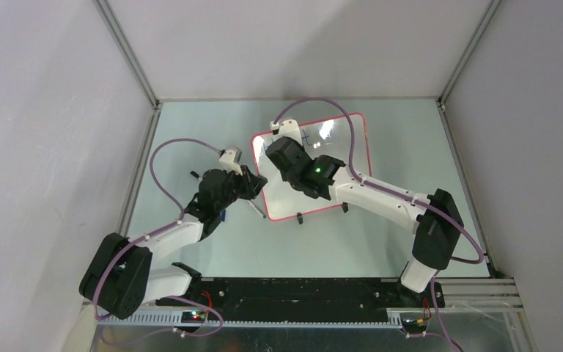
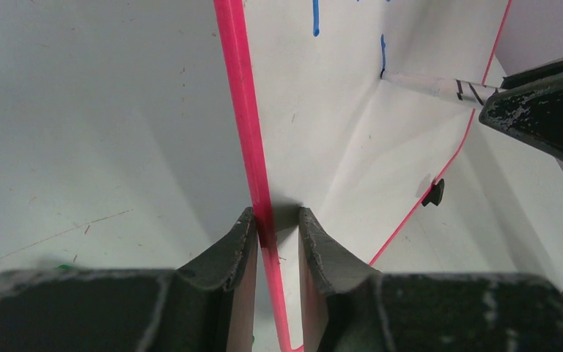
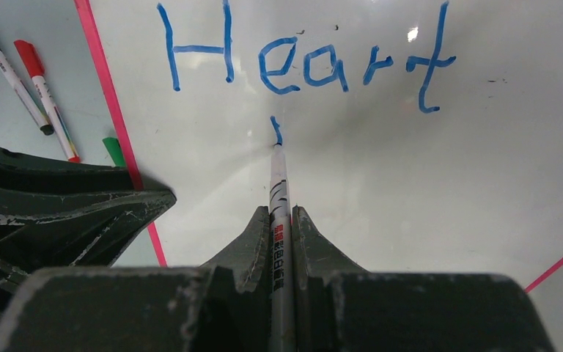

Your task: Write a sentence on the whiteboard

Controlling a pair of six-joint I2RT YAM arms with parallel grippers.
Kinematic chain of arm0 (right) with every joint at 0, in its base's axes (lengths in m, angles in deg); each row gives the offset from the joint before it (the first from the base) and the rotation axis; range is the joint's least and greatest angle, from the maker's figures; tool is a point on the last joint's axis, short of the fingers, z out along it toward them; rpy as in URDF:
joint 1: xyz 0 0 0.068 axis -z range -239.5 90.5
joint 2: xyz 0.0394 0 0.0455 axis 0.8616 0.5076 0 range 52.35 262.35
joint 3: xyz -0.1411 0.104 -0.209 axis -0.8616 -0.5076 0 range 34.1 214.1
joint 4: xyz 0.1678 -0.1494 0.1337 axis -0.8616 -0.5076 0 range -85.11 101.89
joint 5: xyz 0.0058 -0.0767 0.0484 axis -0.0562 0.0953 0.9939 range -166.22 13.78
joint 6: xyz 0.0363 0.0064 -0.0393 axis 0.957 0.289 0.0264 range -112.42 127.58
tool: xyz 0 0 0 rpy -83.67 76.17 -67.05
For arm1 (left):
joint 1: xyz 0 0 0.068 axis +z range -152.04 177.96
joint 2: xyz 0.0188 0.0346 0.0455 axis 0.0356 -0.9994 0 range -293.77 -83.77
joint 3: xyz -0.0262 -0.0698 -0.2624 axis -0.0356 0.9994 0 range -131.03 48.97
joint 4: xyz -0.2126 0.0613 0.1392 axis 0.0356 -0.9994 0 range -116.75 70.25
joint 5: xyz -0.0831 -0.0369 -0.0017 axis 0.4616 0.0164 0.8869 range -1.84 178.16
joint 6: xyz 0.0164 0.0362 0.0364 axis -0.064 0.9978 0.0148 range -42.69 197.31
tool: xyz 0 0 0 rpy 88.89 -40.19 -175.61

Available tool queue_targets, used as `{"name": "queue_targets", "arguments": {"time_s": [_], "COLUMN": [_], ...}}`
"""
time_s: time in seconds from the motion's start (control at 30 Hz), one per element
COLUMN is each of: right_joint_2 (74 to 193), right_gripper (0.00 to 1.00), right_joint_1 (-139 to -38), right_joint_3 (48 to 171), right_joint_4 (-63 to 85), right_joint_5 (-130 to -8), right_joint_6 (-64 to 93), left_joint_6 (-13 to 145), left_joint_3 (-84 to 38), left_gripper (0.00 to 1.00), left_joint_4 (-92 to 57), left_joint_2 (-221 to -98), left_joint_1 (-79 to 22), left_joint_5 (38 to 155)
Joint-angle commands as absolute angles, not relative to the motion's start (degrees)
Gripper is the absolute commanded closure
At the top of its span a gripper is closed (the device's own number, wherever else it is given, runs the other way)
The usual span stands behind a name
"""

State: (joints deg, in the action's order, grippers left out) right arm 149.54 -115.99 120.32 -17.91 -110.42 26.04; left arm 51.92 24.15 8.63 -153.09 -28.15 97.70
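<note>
**Whiteboard position.** The whiteboard (image 1: 337, 139) is on the table (image 1: 396, 242), in the far half, slightly right of centre. It is turned so that no side runs parallel to a table edge. Its red frame (image 2: 238, 88) encloses a glossy white surface. Two black feet project from the frame side that faces the near edge of the table. The views do not show whether the board lies fully flat.

**Left gripper.** The left gripper (image 2: 271, 224) is clenched on the frame along the board's left side. One finger is on each face of the board, and the red rim runs between them.

**Right gripper.** The right gripper (image 3: 281, 220) is over the board surface, grasping a marker (image 3: 278, 183) by its white barrel. The barrel is pinched between the two fingers and points away from the wrist. The marker tip touches the board at the lower end of a short blue stroke (image 3: 276, 130).

**Sentence.** The sentence (image 3: 300, 59) so far consists of the word "Heart" in blue, with the short stroke on the line beneath it, below the "e".

**Other items.** A black-capped marker (image 3: 11, 73) and a red-capped marker (image 3: 44, 95) lie side by side on the table, just outside the board's left frame side. A small green object (image 3: 115, 150) lies beside them, against the frame; it is too little in view to identify.
</note>
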Motion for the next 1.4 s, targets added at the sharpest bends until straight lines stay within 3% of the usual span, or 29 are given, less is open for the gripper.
{"name": "queue_targets", "arguments": {"time_s": [0.0,1.37], "right_joint_2": [149.4,150.4], "right_gripper": [1.0,1.0], "right_joint_1": [-116.5,-116.7], "right_joint_3": [120.2,121.8], "right_joint_4": [-19.1,-18.9], "right_joint_5": [-110.3,-112.4], "right_joint_6": [27.1,27.3], "left_joint_6": [55.0,55.0], "left_joint_3": [22.6,22.5], "left_gripper": [0.77,0.77], "left_joint_4": [7.8,7.8], "left_joint_2": [-152.0,-152.1], "left_joint_1": [-28.8,-29.0], "left_joint_5": [95.7,95.6]}}
